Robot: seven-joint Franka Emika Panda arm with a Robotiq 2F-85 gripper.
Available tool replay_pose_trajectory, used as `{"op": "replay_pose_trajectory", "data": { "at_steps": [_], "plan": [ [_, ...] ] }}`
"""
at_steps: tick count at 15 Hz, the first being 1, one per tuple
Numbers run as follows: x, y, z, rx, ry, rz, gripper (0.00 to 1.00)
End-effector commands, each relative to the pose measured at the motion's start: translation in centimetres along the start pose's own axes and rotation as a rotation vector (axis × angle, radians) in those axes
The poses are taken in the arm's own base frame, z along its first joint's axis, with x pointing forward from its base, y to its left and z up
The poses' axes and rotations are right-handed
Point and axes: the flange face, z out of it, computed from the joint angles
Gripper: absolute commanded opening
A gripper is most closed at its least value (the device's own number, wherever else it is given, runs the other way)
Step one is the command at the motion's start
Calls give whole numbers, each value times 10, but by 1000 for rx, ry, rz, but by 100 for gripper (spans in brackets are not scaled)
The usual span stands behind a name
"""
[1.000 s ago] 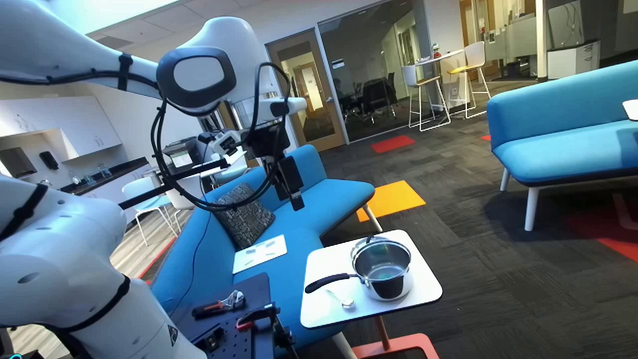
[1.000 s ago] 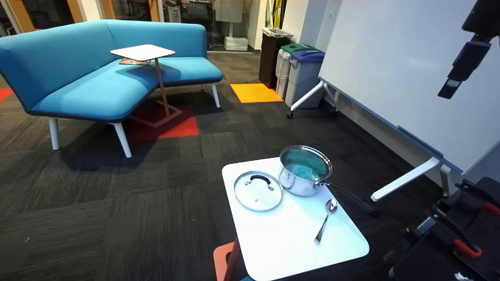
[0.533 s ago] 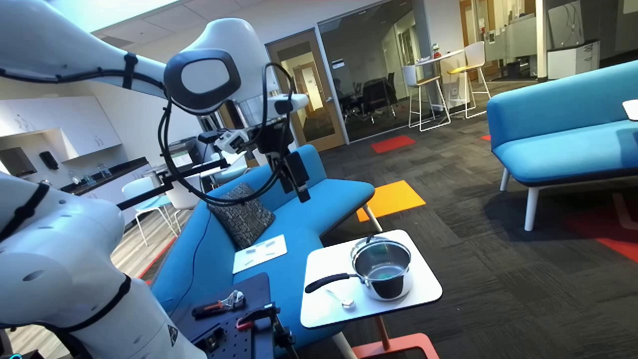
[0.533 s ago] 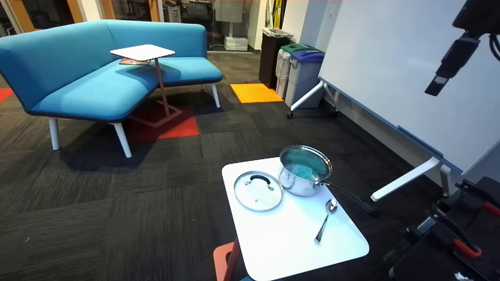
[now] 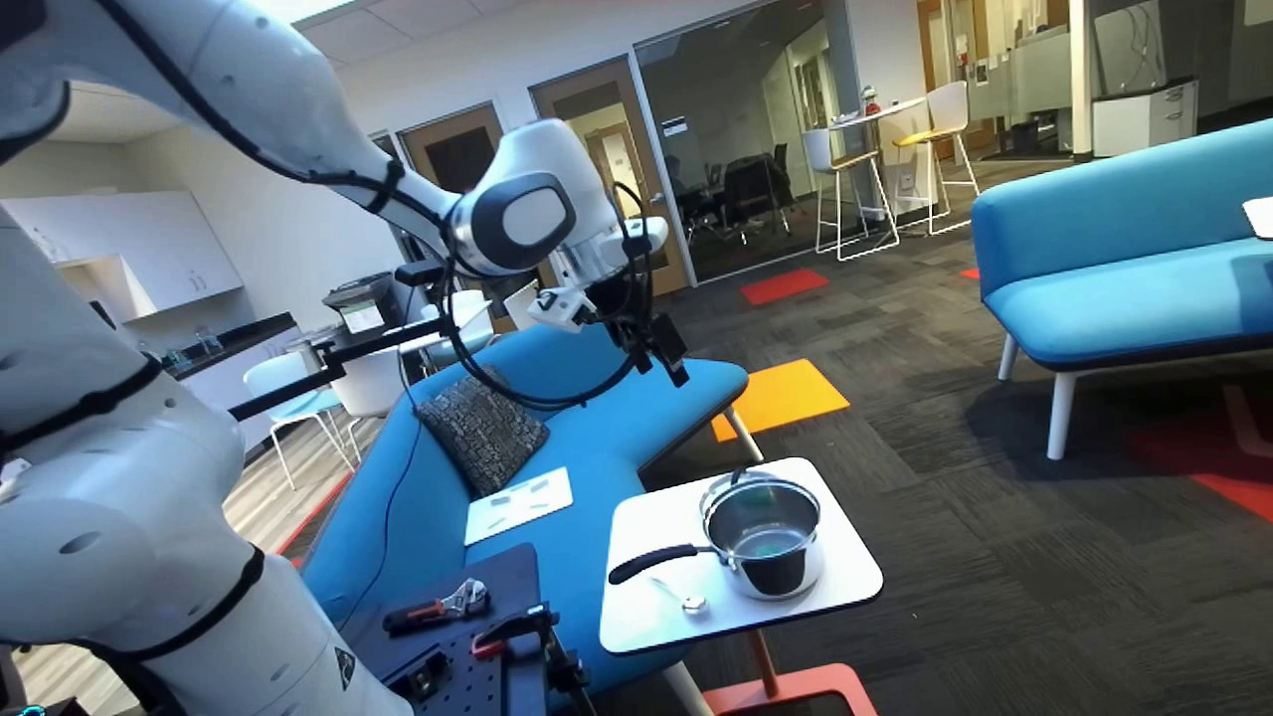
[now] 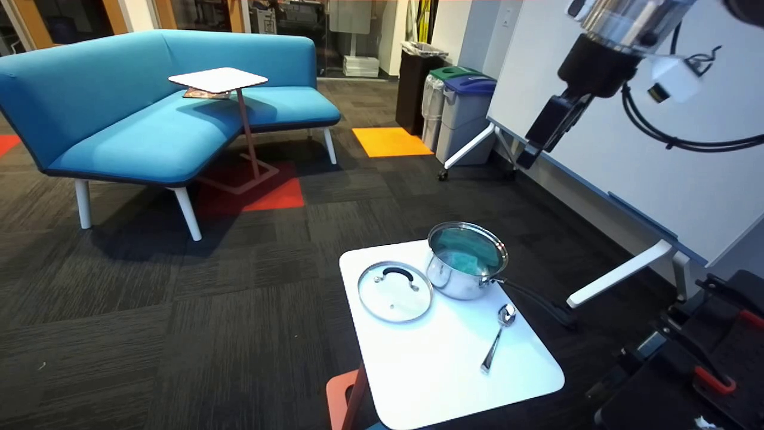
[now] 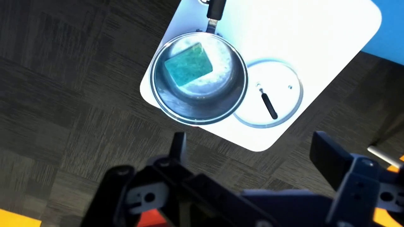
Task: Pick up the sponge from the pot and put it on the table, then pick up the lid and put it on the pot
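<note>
The green sponge (image 7: 189, 64) lies flat on the bottom inside the silvery pot (image 7: 202, 110). In an exterior view the sponge (image 6: 464, 263) shows through the mouth of the pot (image 6: 456, 283). The pot stands on the white table (image 6: 430, 376), its black handle (image 5: 656, 562) sticking out past the edge in an exterior view. The glass lid (image 6: 394, 304) lies beside the pot, black handle up; it also shows in the wrist view (image 7: 249, 108). My gripper (image 7: 247, 137) is open and empty, with its fingers wide apart. In both exterior views the gripper (image 5: 661, 373) (image 6: 531, 155) hangs well above the table.
A spoon (image 6: 496, 343) lies on the table near the pot. A blue sofa (image 5: 587, 487) with a white sheet (image 5: 517, 505) adjoins the table. A black stand (image 5: 467, 646) with clamps and a wrench (image 5: 438, 609) is near the arm's base. A whiteboard (image 6: 621, 119) stands behind the gripper.
The arm has swung and extended outward, bringing the gripper closer to the table and pot, still above them. The pot, sponge, lid and spoon have not moved.
</note>
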Motion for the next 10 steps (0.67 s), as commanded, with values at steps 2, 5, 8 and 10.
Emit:
{"op": "replay_pose_trajectory", "data": {
  "at_steps": [2, 5, 8, 10],
  "plan": [
    [15, -3, 34, -23, -44, 13, 100],
    [19, -3, 52, -19, -71, 18, 100],
    [20, -4, 42, -22, -51, 16, 100],
    [28, 1, 60, -4, -84, 37, 100]
  ]
}}
